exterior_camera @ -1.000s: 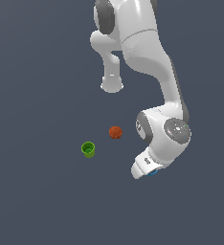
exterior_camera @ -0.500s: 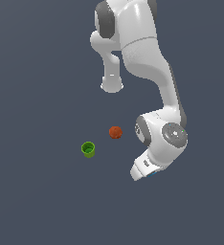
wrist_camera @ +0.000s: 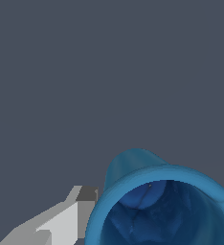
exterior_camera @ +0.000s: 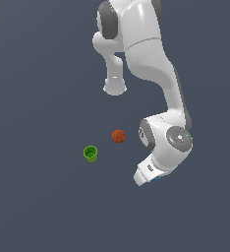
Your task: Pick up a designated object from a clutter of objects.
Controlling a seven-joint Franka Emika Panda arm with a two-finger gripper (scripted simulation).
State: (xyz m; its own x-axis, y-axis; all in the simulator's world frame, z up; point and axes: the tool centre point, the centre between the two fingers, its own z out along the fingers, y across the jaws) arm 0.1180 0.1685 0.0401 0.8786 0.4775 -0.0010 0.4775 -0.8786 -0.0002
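Observation:
The blue cup (wrist_camera: 157,210), the designated object, fills the near part of the wrist view, rim toward the camera and its inside showing. My gripper (wrist_camera: 161,197) is shut on it: one grey finger (wrist_camera: 80,210) presses against the rim, while the other only peeks in at the picture's edge. In the exterior view the white hand (exterior_camera: 158,165) covers the fingers, and only a sliver of the blue cup (exterior_camera: 157,178) shows under it. Of the clutter, a green cup (exterior_camera: 90,153) and an orange-red ball (exterior_camera: 118,136) lie toward the exterior view's left of the hand.
The arm's white links (exterior_camera: 146,54) rise behind the hand, and its base (exterior_camera: 115,87) stands further back. The floor is plain dark grey.
The hand has shifted slightly downward in the exterior view. The green cup and the orange-red ball have not moved.

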